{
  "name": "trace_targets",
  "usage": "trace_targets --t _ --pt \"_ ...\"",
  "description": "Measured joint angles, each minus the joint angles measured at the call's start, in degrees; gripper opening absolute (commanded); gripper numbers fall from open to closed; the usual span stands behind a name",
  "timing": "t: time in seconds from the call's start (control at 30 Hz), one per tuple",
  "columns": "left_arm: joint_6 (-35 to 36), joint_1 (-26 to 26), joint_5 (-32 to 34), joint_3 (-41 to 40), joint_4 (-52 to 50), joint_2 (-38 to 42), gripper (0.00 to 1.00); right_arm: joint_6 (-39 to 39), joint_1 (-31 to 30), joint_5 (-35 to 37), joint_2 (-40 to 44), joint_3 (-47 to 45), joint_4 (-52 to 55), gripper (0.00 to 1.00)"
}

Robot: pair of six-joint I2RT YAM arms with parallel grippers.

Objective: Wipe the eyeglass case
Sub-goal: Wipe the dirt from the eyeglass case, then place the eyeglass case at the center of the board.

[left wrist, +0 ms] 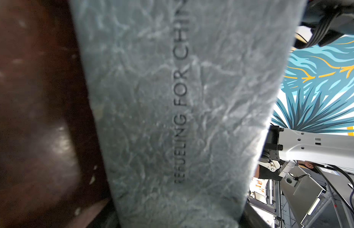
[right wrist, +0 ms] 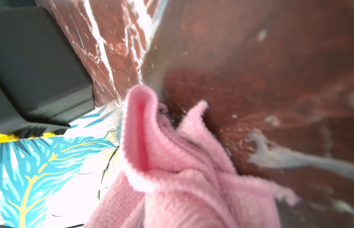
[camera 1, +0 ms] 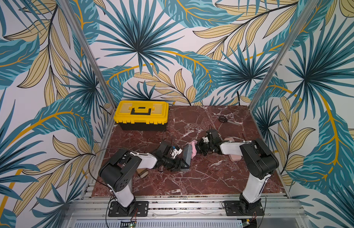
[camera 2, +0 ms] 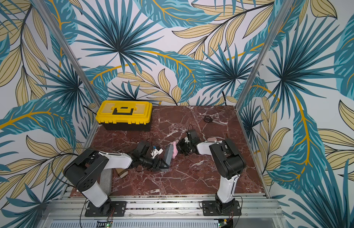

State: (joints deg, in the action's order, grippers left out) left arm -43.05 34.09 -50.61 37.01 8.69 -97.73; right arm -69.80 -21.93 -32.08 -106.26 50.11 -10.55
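Eyeglass case: grey, leather-look case in the middle of the table. It is held on its long side edge and leans a little, with its near end in the left gripper. I can't tell whether it touches the tabletop.
Case surface: it fills the left wrist view. It is creased, with embossed lettering running along its length, only partly readable.
Left gripper: low over the table, jaws clamped on the near end of the eyeglass case.
Right gripper: reaching in from the opposite side, jaws pinched tight on a bunched pink cloth.
Pink cloth: folded and fluffy, lying against the side of the case that faces the right arm. The right wrist view shows its folds up close.
Table: dark red marble with white veins.
Toolbox: yellow lid, black base, closed. It sits at the back corner on the left arm's side, well apart from the case.
Scissors: black-handled, lying flat near the back on the right arm's side.
Pinkish flat object: on the table, partly hidden under the right arm.
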Motion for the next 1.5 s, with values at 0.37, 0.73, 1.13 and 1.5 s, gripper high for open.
trace_targets --t 0.37,0.73,1.13,1.5 --pt "2.1 -2.1 -1.4 2.7 -6.2 0.0 0.0 -8.0 -16.3 1.1 11.8 -18.6 -10.2 0.0" --pt "0.5 -1.5 3.3 2.7 -3.5 2.0 0.0 -5.6 -6.8 -5.9 2.1 -7.0 -6.5 0.0" --pt "-0.9 5.6 2.1 1.9 -6.4 2.5 0.0 7.7 6.5 -2.7 -5.8 20.8 8.7 0.0" --pt "-5.6 13.0 24.4 16.3 -21.7 4.4 0.0 23.4 17.5 10.7 16.2 20.9 36.7 0.0"
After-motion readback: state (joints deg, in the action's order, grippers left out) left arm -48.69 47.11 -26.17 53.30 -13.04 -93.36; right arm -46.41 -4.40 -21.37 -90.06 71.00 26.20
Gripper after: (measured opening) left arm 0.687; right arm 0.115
